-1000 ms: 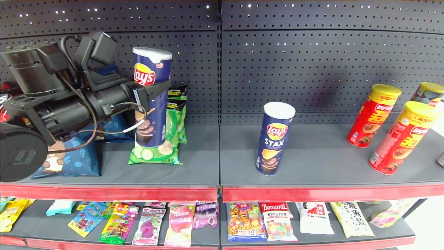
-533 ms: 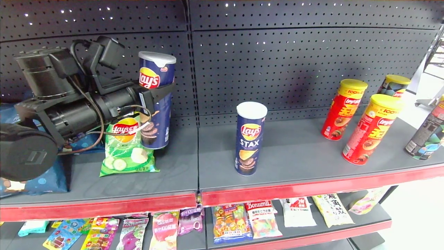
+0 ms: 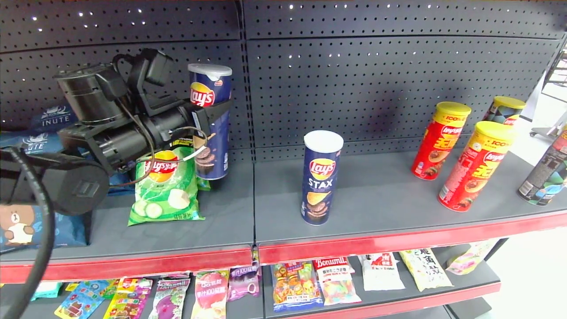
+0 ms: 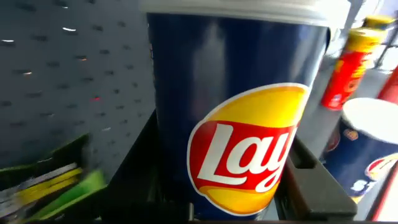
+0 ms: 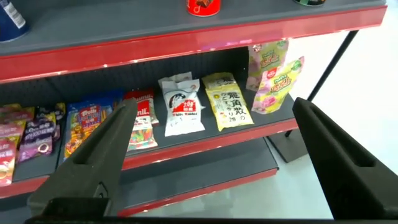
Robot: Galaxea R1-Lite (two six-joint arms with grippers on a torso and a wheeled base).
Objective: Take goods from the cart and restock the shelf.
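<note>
Placement looks to be the step in hand. The left gripper (image 3: pixel 215 113) is clamped across the middle of a blue crisp can (image 3: pixel 208 93), which is upright with its grey lid on top. The can is held in the air over the upper shelf (image 3: pixel 381 195), out in front of the pegboard wall (image 3: pixel 376 79). Its base seems to hang well clear of the shelf, though the green crisp bag (image 3: pixel 165 186) leaning beside it makes this hard to tell. In the left wrist view the can (image 4: pixel 242 124) sits squarely between the dark jaws.

A matching blue can (image 3: pixel 320 177) stands alone near the front edge, past the seam between the two shelf panels. Two red cans (image 3: pixel 436 139) stand farther along toward the shelf's right end.

To do this well:
- Carry the can sideways across the seam while it is still lifted, so its base does not drag over the green bag or catch the panel joint.
- Choose a bare spot beside or behind the standing blue can, near it but not touching, since a tall can is likely to topple at a nudge.
- Lower it straight down until the base rests flat, and only then spread the jaws.
- Draw the arm back level, without sweeping toward the standing can.

The right gripper (image 5: pixel 212 104) is spread wide with nothing in it, facing the lower shelf of snack packets (image 5: pixel 180 112).
</note>
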